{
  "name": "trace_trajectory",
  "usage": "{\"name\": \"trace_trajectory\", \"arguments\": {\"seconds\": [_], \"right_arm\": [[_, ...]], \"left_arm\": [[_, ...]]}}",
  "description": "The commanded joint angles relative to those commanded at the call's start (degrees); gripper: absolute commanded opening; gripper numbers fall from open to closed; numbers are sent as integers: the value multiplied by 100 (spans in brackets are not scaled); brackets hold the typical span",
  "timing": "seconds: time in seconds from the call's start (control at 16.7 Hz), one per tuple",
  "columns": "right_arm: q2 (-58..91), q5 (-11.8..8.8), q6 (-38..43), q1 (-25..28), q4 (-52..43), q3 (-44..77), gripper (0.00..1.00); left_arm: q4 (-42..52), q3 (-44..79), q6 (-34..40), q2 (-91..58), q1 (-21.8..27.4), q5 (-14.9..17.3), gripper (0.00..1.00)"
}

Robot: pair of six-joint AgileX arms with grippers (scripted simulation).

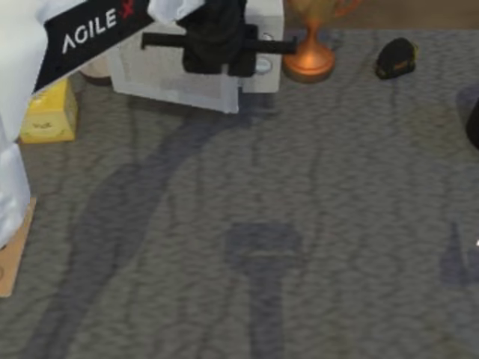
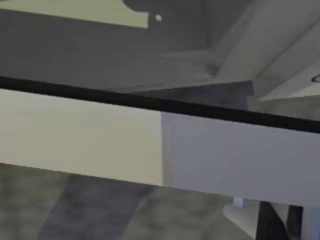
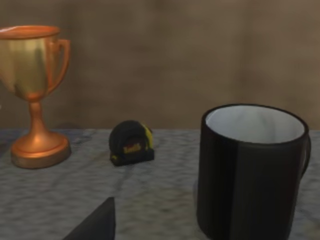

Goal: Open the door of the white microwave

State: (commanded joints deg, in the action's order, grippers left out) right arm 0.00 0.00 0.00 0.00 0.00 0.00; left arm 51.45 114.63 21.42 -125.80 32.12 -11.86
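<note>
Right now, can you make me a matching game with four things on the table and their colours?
Things:
1. trophy
2. mug
3. box beside the microwave
4. door of the white microwave

Colours:
A. yellow
B. white with a grey speckled window
C. black outside, white inside
D. shiny gold and copper

Right pairs: 1-D, 2-C, 3-A, 4-B

The left claw is at the microwave's front; the door stands a little ajar.
</note>
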Motion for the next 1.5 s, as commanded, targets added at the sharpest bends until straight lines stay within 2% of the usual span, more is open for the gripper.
{"name": "trace_trajectory", "arguments": {"seconds": [0.24,1.5], "right_arm": [[0,0,0,0,0,0,100],[0,0,0,0,0,0,100]], "left_arm": [[-191,-303,-196,225,-39,83,0],[-193,-305,-198,227,-40,84,0]]}}
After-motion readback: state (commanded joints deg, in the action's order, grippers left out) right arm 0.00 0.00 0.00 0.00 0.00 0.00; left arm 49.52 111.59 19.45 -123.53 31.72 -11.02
